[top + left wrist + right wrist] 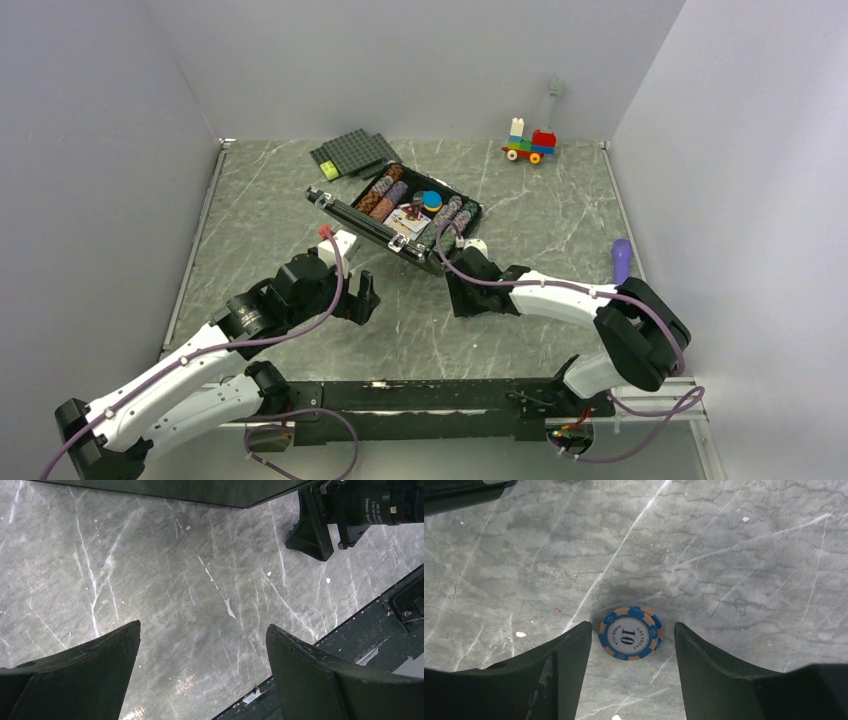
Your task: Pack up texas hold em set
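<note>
We read "10", "LAS VEGAS" and "POKER CLUB" on a blue-and-orange poker chip [630, 633], flat on the table [200, 555] between the right gripper [632, 630]'s parted fingers, untouched. The left gripper [202, 630] gapes, holding nothing. The briefcase [365, 222] lies open mid-table, its card faces too small to read.

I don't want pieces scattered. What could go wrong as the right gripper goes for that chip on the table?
1. The chip lies flat on the table between the open jaws of the right gripper, so it may slide or flip away instead of being pinched.
2. The open case sits close to that arm; a careless lift could bump it and spill the chip rows.
</note>
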Motion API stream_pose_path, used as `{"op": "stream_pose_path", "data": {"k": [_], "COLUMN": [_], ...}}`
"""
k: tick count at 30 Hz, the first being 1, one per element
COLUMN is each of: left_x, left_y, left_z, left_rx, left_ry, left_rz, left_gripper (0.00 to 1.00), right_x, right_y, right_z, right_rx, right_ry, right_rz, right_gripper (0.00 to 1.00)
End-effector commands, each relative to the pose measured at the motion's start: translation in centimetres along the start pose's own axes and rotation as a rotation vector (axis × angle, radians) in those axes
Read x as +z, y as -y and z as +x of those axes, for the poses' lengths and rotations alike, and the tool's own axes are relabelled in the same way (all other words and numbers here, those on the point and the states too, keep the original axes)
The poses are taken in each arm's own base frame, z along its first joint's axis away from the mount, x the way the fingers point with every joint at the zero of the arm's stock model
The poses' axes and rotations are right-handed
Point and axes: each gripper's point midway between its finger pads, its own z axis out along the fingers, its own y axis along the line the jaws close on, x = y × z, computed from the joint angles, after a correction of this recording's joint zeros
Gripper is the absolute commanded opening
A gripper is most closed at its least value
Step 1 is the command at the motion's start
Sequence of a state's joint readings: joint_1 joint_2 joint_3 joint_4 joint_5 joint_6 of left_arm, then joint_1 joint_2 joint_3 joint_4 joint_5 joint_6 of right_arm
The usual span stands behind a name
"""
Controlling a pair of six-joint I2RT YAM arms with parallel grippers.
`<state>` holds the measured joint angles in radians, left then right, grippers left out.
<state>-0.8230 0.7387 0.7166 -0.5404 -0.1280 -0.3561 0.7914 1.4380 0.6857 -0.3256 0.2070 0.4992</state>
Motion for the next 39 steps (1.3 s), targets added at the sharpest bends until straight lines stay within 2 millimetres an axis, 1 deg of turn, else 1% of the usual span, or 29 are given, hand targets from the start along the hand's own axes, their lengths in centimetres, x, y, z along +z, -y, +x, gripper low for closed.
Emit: {"op": "stream_pose_path", "data": {"k": [1, 10, 14, 21, 30, 39], "left_x": [-0.2, -0.3, -0.5, -0.7, -0.8, -0.8], "left_y": [0.1, 0.1, 0.0, 0.0, 0.0, 0.2], "left_z": [-0.5, -0.5, -0.7, -0.9, -1.0, -1.1], "left_rx": [0.009, 0.013, 0.013, 0.014, 0.014, 0.006], "left_ry": [0.024, 0.024, 0.033, 0.038, 0.044, 0.043], "left_rz": [0.014, 0.017, 0.017, 0.016, 0.020, 0.027], "left_gripper": [0.99, 0.99, 0.99, 0.99, 0.99, 0.99], "right_x": [0.3, 0.7, 0.6, 0.4, 0.0, 0.1], "right_y": [0.0, 0.1, 0.2, 0.6, 0.7, 0.8], "right_z": [0.4, 2.2, 3.2, 4.4, 5.2, 6.2], "right_rx": [0.011, -0.016, -0.025, -0.024, -0.021, -0.014], "right_ry": [-0.023, -0.096, -0.123, -0.156, -0.179, -0.211], "right_rz": [0.024, 0.058, 0.080, 0.104, 0.107, 0.114], "right_gripper": [0.63, 0.55, 0.54, 0.54, 0.56, 0.56]}}
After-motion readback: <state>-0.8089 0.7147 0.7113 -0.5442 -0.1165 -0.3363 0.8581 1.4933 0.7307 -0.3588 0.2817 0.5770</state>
